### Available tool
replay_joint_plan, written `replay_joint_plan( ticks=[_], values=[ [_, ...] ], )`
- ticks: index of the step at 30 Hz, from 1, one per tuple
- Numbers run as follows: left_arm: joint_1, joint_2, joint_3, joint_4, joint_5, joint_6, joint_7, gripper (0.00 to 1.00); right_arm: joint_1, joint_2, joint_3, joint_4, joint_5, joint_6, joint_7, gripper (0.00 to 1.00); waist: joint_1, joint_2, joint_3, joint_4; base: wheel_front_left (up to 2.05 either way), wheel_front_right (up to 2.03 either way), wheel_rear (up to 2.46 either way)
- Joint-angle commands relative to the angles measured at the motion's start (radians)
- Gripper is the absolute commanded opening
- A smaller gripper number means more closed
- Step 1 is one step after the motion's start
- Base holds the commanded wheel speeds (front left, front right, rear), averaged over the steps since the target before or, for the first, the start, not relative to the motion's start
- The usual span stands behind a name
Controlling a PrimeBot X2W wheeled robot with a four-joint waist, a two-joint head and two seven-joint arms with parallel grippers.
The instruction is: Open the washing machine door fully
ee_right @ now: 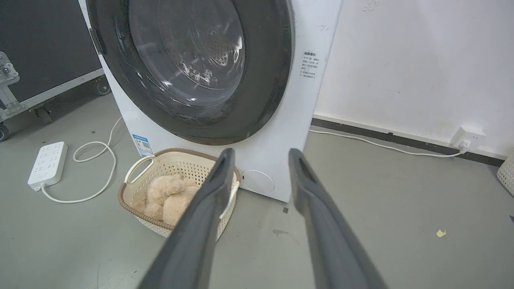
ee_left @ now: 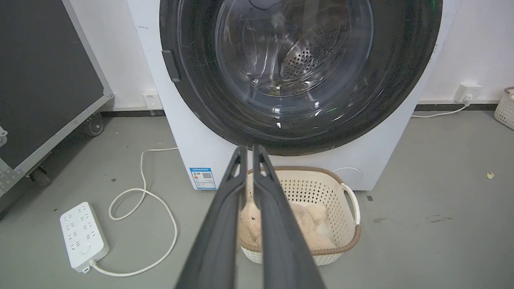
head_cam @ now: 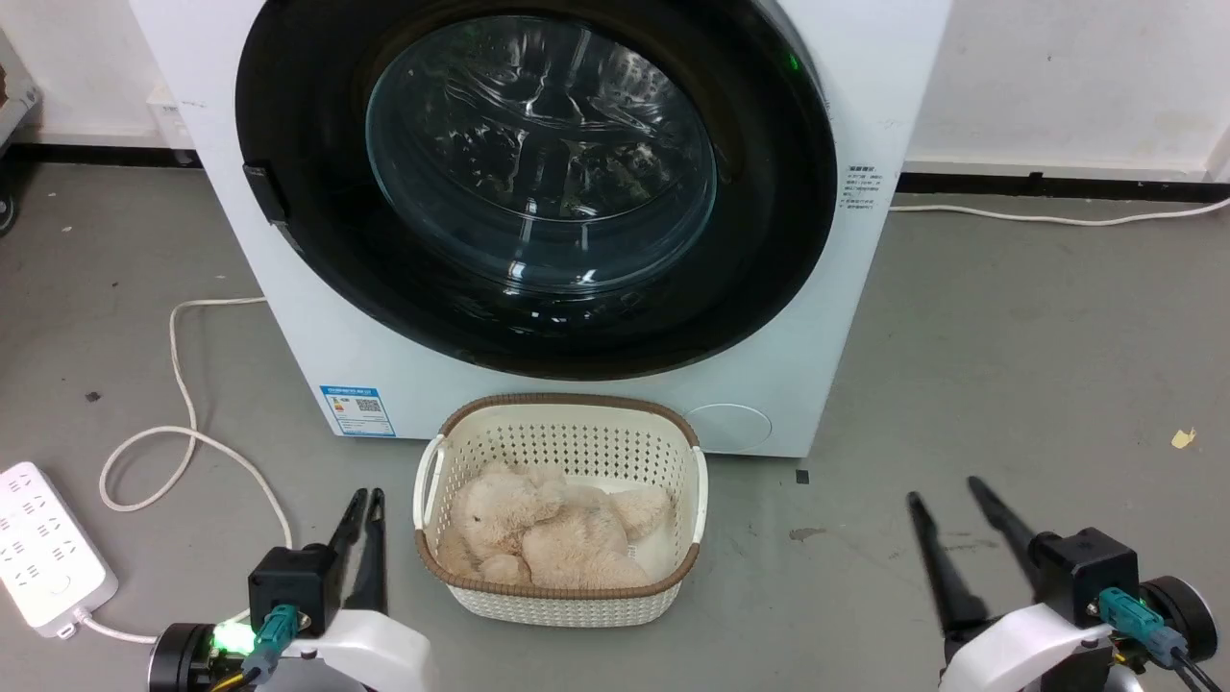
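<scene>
The white washing machine (head_cam: 836,317) stands in front of me with its round glossy black door (head_cam: 769,240) lying flat against its front. The door's clear glass bowl (head_cam: 538,154) shows the steel drum behind it, and a small black handle tab (head_cam: 266,194) sits on its left edge. My left gripper (head_cam: 368,498) is low at the left, shut with nothing in it, well short of the machine. My right gripper (head_cam: 947,490) is low at the right, open and empty. The door (ee_left: 401,80) and closed fingers (ee_left: 225,208) appear in the left wrist view, the door (ee_right: 265,60) in the right wrist view.
A cream perforated basket (head_cam: 692,461) holding a beige plush toy (head_cam: 548,533) sits on the grey floor right before the machine. A white power strip (head_cam: 43,548) and looped cord (head_cam: 183,432) lie at the left. A black wheeled case (ee_left: 44,72) stands further left.
</scene>
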Motion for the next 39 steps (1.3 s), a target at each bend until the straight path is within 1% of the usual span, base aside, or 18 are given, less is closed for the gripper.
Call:
replay_joint_plan(
  ticks=[1, 13, 23, 33, 34, 39],
  values=[
    [0.0, 0.0, 0.0, 0.0, 0.0, 0.0, -0.002, 1.0, 0.0, 0.0, 0.0, -0.001, 0.001, 0.0, -0.002, 1.0, 0.0, 0.0, 0.0, 0.0, 0.0, 0.0, 0.0],
    [0.003, 0.0, -0.008, -0.007, -0.004, 0.001, -0.027, 1.0, 0.0, 0.0, -0.004, -0.001, 0.007, 0.0, -0.026, 1.0, 0.0, 0.0, 0.007, 0.001, 0.0, 0.0, 0.0],
    [-0.01, 0.001, -0.013, -0.022, -0.006, -0.001, -0.048, 1.0, -0.028, -0.005, 0.003, -0.019, 0.005, 0.0, -0.036, 1.0, 0.0, 0.0, 0.039, 0.008, 0.0, 0.0, 0.0],
    [-0.033, 0.001, -0.021, -0.039, -0.011, -0.002, -0.068, 1.0, -0.1, -0.045, 0.015, -0.036, 0.036, 0.0, -0.021, 1.0, 0.0, 0.0, 0.089, 0.02, 0.0, 0.0, 0.0],
    [-0.044, 0.001, -0.024, -0.048, -0.014, -0.002, -0.081, 1.0, -0.158, -0.073, 0.019, -0.037, 0.06, 0.0, -0.009, 1.0, 0.0, 0.0, 0.113, 0.027, 0.0, 0.0, 0.0],
    [-0.051, 0.001, -0.027, -0.053, -0.016, -0.002, -0.091, 1.0, -0.209, -0.082, 0.01, -0.027, 0.097, 0.0, 0.003, 1.0, 0.0, 0.0, 0.127, 0.032, 0.0, 0.0, 0.0]
  ],
)
